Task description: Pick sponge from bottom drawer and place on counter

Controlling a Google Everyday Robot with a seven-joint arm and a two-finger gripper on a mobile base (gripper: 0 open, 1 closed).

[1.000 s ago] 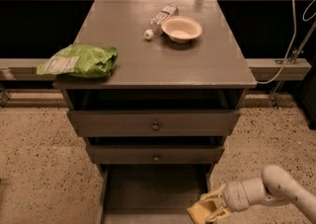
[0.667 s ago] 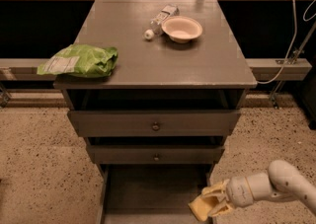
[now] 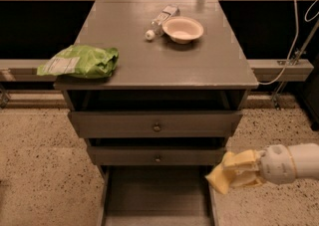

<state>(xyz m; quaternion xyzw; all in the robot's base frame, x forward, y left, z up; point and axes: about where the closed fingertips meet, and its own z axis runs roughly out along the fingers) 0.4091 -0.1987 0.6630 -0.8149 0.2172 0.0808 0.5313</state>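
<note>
My gripper [image 3: 234, 171] is at the lower right, above the right wall of the open bottom drawer [image 3: 154, 192]. Its yellowish fingers are shut on the pale-yellow sponge [image 3: 220, 179], held in the air just outside the drawer's right edge. The visible drawer floor is bare; its front end is cut off by the frame. The grey counter [image 3: 164, 60] lies well above the gripper.
On the counter lie a green chip bag [image 3: 79, 61] at the left edge, a white bowl [image 3: 183, 29] and a lying plastic bottle [image 3: 160, 20] at the back. Two shut drawer fronts with knobs [image 3: 156, 127] sit above the open drawer. A cable [image 3: 294, 36] hangs at right.
My gripper has risen out of the bottom drawer with the sponge and shifted up and to the right. Nothing on the counter has moved.
</note>
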